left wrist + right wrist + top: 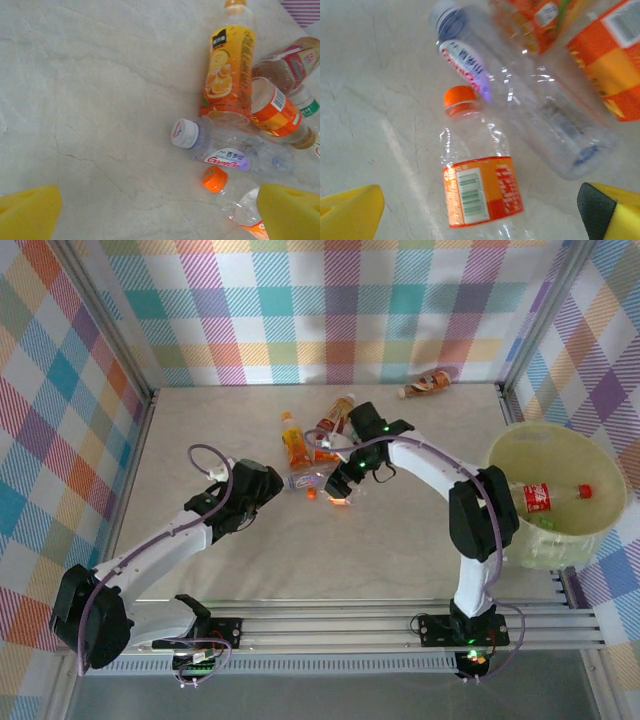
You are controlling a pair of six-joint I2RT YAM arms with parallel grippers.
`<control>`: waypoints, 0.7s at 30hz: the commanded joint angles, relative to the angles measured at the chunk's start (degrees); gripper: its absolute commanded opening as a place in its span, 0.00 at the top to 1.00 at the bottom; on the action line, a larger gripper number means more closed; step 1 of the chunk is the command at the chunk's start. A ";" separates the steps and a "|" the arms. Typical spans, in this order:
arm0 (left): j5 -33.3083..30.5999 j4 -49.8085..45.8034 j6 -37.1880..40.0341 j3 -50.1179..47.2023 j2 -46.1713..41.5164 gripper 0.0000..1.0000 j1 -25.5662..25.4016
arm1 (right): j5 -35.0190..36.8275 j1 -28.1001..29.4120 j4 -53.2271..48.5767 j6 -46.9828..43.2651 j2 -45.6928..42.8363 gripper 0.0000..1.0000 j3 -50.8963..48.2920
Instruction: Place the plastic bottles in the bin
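A pale beige, marble-veined flat tabletop (330, 550) is spreading across the enclosure floor, its thin dark veins showing in both wrist views. Pastel plaid cloth panels (340, 310) are hanging on 3 sides of it, running behind slim silver metal frame posts (118, 335). A ribbed silver aluminium rail (340, 625) is stretching along the tabletop's near edge.

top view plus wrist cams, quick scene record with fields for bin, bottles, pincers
bin: pale tub at the right edge of the table
in bin: red-label bottle, lying down
mid-table cluster: orange juice bottle, white-cap bottle, orange-cap bottle and others, all lying down
apart: lone bottle at the far edge
left pincer: open, empty, beside the cluster
right pincer: open, empty, above the orange-cap bottle
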 commanded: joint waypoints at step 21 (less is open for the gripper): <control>2.50 -1.98 -2.16 -0.88 1.29 0.00 0.74 | 12.42 8.80 -0.23 -9.55 8.56 0.27 -0.78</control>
